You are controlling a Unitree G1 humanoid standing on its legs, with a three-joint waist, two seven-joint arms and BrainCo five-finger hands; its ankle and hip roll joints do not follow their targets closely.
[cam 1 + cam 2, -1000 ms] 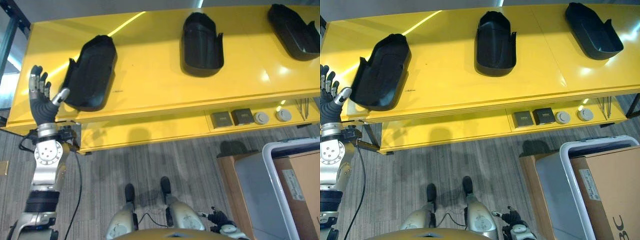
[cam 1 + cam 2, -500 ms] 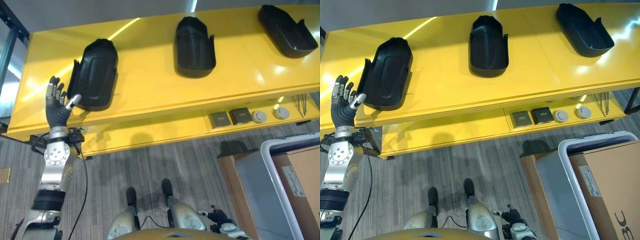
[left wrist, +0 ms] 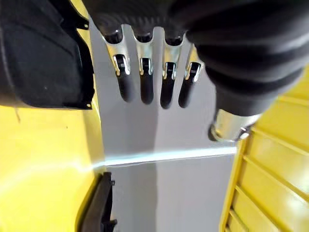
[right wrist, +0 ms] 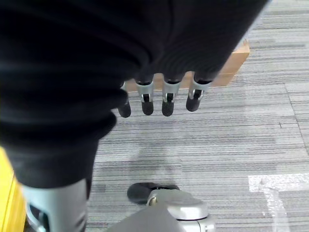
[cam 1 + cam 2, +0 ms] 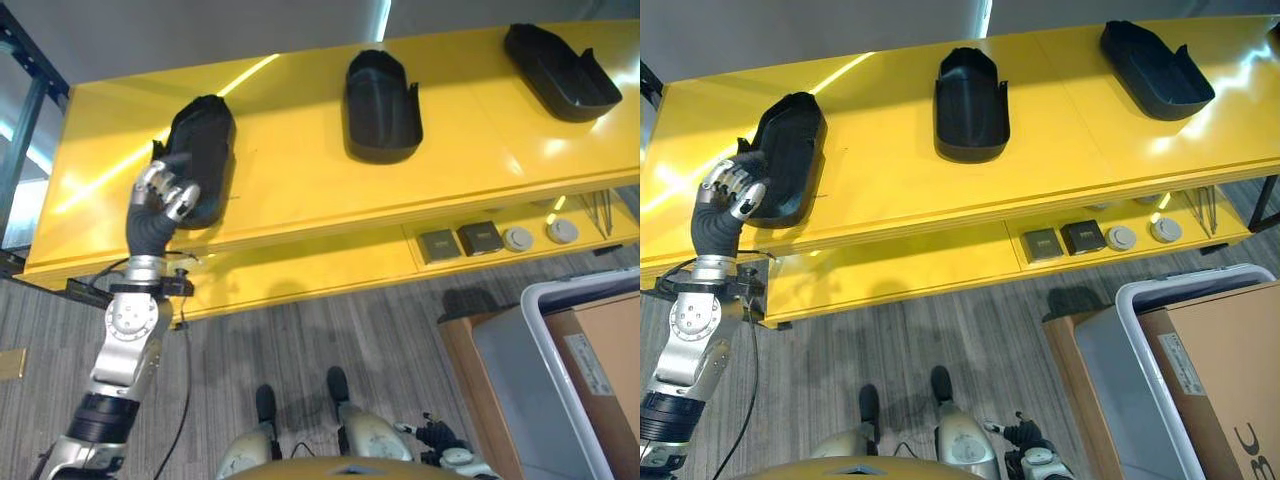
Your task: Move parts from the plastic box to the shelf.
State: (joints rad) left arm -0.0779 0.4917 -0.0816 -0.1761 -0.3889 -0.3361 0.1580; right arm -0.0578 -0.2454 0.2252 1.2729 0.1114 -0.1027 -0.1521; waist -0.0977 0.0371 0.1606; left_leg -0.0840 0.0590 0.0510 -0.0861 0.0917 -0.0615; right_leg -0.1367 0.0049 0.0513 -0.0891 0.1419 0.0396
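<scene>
Three black moulded parts lie on the yellow shelf (image 5: 300,170): a left part (image 5: 205,150), a middle part (image 5: 380,95) and a right part (image 5: 560,72). My left hand (image 5: 160,195) is raised at the near left end of the left part, overlapping its edge; I cannot tell whether they touch. Its fingers are curling closed and hold nothing; the left wrist view shows the left part (image 3: 38,58) beside them. My right hand (image 4: 166,104) hangs low over the carpet, fingers relaxed and empty. The plastic box (image 5: 540,340) stands on the floor at the lower right.
A cardboard box (image 5: 605,360) sits inside the plastic box. The lower shelf holds two dark square items (image 5: 460,241) and two round ones (image 5: 540,235). Grey carpet lies between me and the shelf. A dark frame post (image 5: 25,120) stands at the shelf's left end.
My left hand has moved right and up, from beside the left part's outer edge to its near left end. The whole view has shifted a little; the right hand stays low.
</scene>
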